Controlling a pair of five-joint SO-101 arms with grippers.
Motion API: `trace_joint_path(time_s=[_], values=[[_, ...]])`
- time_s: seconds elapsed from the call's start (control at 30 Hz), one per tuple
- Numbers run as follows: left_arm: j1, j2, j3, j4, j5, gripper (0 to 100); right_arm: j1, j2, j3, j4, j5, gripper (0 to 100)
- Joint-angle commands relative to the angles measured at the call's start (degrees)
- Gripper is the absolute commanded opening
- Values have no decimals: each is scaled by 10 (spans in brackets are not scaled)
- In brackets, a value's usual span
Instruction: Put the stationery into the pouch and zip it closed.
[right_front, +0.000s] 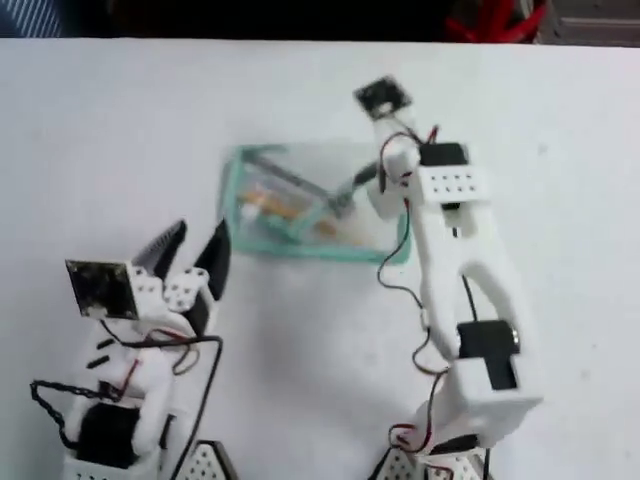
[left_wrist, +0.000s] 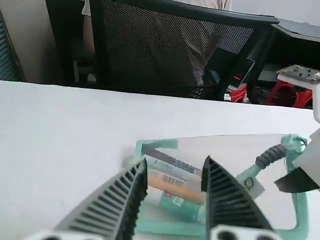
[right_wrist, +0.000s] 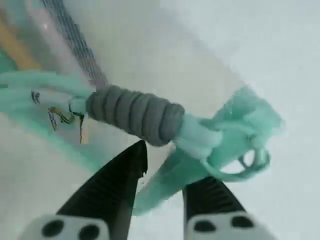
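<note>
1. The left gripper (right_front: 202, 227) sits nearest, low over the white table (right_front: 120, 120) and just short of the pouch's near left corner. Its two black ribbed fingers (left_wrist: 122, 200) are spread apart with nothing between them.
2. Beyond it lies the pouch (right_front: 228, 205) – clear, with a teal rim – flat on the table between the two arms. In the high view its long side runs left to right.
3. Stationery shows through the clear wall toward the pouch's left half: an orange-yellow stick (left_wrist: 167, 182), a dark grey striped pen (left_wrist: 170, 160) and a teal piece (left_wrist: 175, 201). They lie close together, the pen slanted.
4. The right arm (right_front: 460, 260) reaches out along the table's right side, and the right gripper (right_wrist: 167, 167) is down at the pouch's right end.
5. Just past that gripper's tip lies a grey cord-wrapped pull (right_wrist: 135, 115), joined to a teal loop (right_wrist: 245, 155) at the pouch's corner.
6. A teal strip (right_wrist: 160, 187) from that corner runs into the right gripper – whether it is pinched there or merely lying loose I cannot tell.
7. Past the pouch the table runs bare to its far edge.
8. Behind the table stands a black mesh-backed chair (left_wrist: 165, 45).
</note>
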Motion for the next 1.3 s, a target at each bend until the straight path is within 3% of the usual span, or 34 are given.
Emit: trace_joint_path(time_s=[0.0,0.63,0.7,0.87,0.93,1.27], values=[[0,-1,8,-37,-7,181,12,28,-18,11,27,20],[18,0,10,-37,-8,181,67,50,-69,-18,28,37],[19,0,6,-38,-26,181,70,48,-65,-8,27,103],[16,0,10,-53,-120,181,71,43,-69,44,38,414],[15,0,10,-50,-149,180,72,32,-76,69,67,488],[-73,0,3,-22,-302,177,197,-189,-193,265,43,512]])
